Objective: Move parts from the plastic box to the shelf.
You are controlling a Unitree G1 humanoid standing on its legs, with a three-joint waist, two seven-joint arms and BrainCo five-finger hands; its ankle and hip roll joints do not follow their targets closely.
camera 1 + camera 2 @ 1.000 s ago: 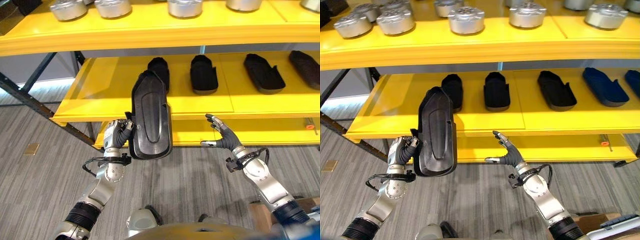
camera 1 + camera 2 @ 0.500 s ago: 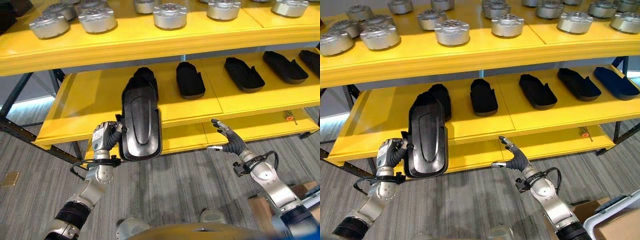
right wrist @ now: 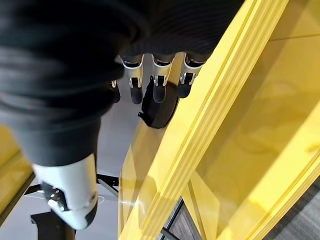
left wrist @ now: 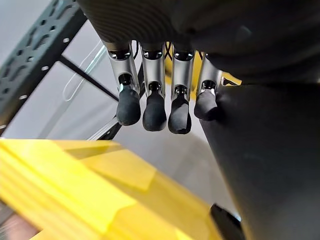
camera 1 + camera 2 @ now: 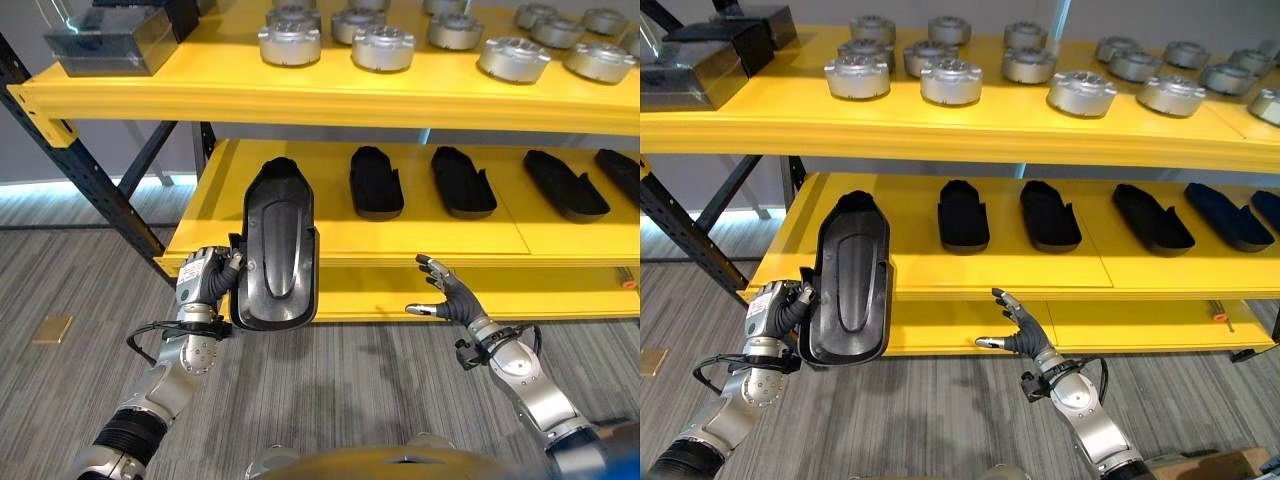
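Nearest, left hand [image 5: 203, 280] curled round the edge of a long black part [image 5: 275, 250], held upright before the middle yellow shelf [image 5: 340, 235] | right hand [image 5: 448, 299] spread and empty, near the shelf's front lip | three black and two dark blue parts [image 5: 376, 182] lay in a row on it | farther up, silver round parts [image 5: 382, 47] on the top shelf [image 5: 300, 95]
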